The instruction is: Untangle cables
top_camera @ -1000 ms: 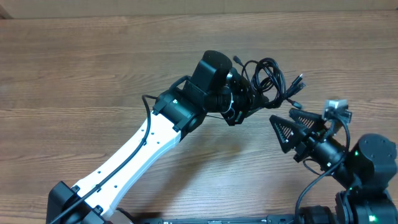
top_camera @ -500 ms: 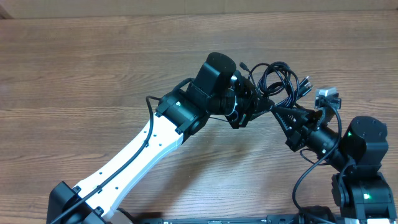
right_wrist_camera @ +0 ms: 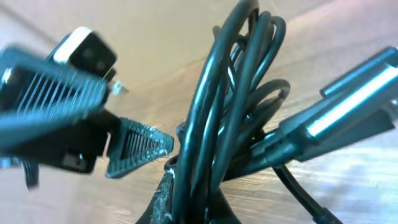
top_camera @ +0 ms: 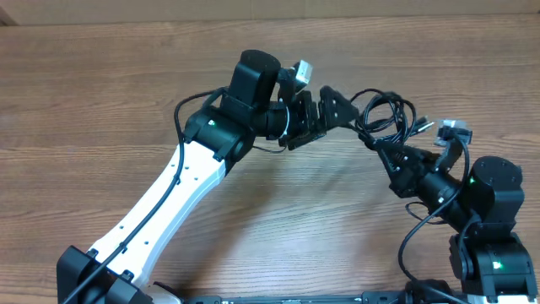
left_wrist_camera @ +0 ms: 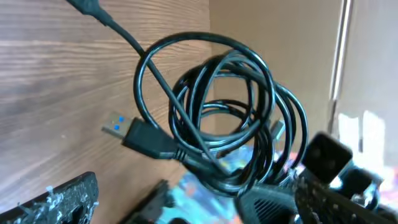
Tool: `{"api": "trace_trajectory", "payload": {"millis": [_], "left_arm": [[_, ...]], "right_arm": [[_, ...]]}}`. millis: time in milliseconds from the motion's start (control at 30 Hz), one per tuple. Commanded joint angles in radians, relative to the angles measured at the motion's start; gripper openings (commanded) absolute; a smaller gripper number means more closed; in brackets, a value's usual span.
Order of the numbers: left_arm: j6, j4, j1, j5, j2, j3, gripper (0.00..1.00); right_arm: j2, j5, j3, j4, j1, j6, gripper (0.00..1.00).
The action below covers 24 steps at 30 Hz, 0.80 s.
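Note:
The cables [top_camera: 385, 114] are a tangled bundle of thin black loops, lifted off the wooden table [top_camera: 101, 93] between the two arms. My right gripper [top_camera: 376, 146] is shut on the bundle's lower strands. In the right wrist view several strands of the cables [right_wrist_camera: 239, 93] run up out of my clamped right gripper [right_wrist_camera: 208, 202]. My left gripper [top_camera: 331, 116] stands open just left of the bundle and holds nothing. The left wrist view looks at the coiled cables [left_wrist_camera: 217, 112]; a USB plug [left_wrist_camera: 134, 132] sticks out to the left, and one finger [left_wrist_camera: 59, 199] shows at the bottom left.
The bundle's loose plug ends [top_camera: 419, 127] point right, close to the right arm's wrist camera [top_camera: 454, 128]. The left gripper's ribbed finger [right_wrist_camera: 138, 146] sits close beside the strands in the right wrist view. Bare wood lies left and behind.
The left gripper has opened, let go of the bundle and drawn back to the left. The right gripper closed on the cables and now holds them alone.

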Motion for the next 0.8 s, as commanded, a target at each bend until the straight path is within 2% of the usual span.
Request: {"api": "trace_trajectory", "payload": {"millis": [0,100,300,433,500,567,633,700,767], "left_arm": [[0.237,-0.062,-0.002,-0.031,-0.027,0.023,1.00],[0.303,-0.102,-0.021,-0.087,-0.027,0.023,1.00],[0.386,-0.101,-0.075,-0.179,-0.030,0.023,0.98],[0.478,-0.064,-0.084,-0.180,-0.032,0.023,1.00],[0.531,-0.007,-0.084,-0.179,-0.032,0.023,1.00],[0.612,0.055,-0.089,-0.178,-0.032,0.023,1.00],[0.783,0.118,-0.108,-0.176,-0.032,0.023,1.00],[0.846,0.129,-0.114,-0.176,-0.032,0.023,1.00],[0.852,0.141,-0.114,-0.176,-0.032,0.023,1.00]], "right_arm": [[-0.007,0.070,0.025,0.010,0.000,0.310,0.04],[-0.007,0.086,0.025,0.015,-0.001,0.511,0.04],[-0.007,0.097,0.025,0.108,-0.010,0.814,0.04],[-0.007,0.096,0.025,0.159,-0.016,1.216,0.04],[-0.007,0.095,0.025,0.159,-0.016,1.367,0.04],[-0.007,0.087,0.025,0.160,-0.016,1.442,0.04],[-0.007,0.066,0.025,0.177,-0.016,1.542,0.04],[-0.007,0.065,0.025,0.210,-0.016,1.571,0.04],[-0.007,0.048,0.025,0.232,-0.016,1.610,0.04]]}}
